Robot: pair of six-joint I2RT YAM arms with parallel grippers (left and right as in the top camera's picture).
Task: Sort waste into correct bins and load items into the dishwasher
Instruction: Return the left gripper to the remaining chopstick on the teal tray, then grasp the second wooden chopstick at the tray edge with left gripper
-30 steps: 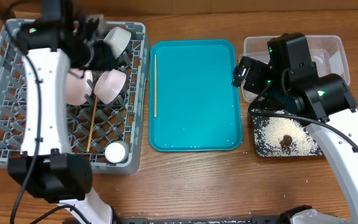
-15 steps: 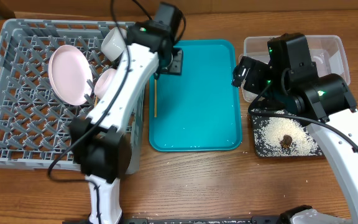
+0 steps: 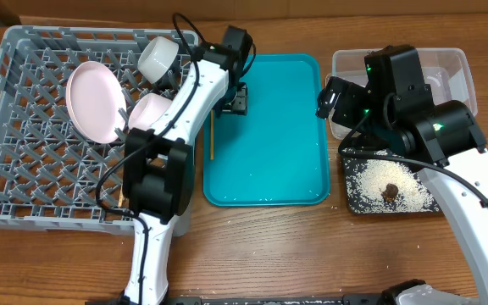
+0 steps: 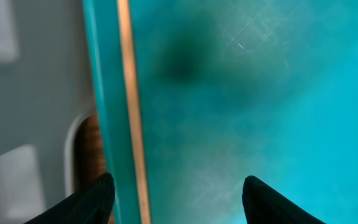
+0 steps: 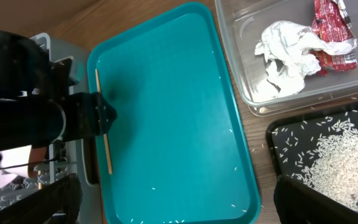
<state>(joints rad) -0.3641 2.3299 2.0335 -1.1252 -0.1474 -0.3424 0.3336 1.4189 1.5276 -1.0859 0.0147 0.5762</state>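
Observation:
One wooden chopstick [image 3: 212, 119] lies along the left edge of the teal tray [image 3: 269, 169]. My left gripper [image 3: 236, 100] hovers just above it, open and empty. In the left wrist view the chopstick [image 4: 129, 93] runs between the fingers [image 4: 179, 199], close to the left one. The grey dish rack [image 3: 24, 186] holds a pink plate [image 3: 93, 103] and two small bowls [image 3: 159, 55] [image 3: 149, 114]. My right gripper [image 5: 185, 205] is open and empty, high above the tray. The clear tub [image 5: 241, 93] holds crumpled paper [image 5: 284, 56] and the red wrapper [image 5: 331, 28]. The black tray [image 3: 354, 203] holds rice and a brown lump [image 3: 390, 191].
A few rice grains [image 5: 185, 218] lie scattered at the teal tray's near edge. My left arm stretches over the rack's right side and hides the cup. A second chopstick [image 3: 122, 193] shows partly on the rack floor. Bare wooden table lies in front.
My left arm swung from over the rack to the teal tray's left edge and lowered over the chopstick. The right arm has not moved.

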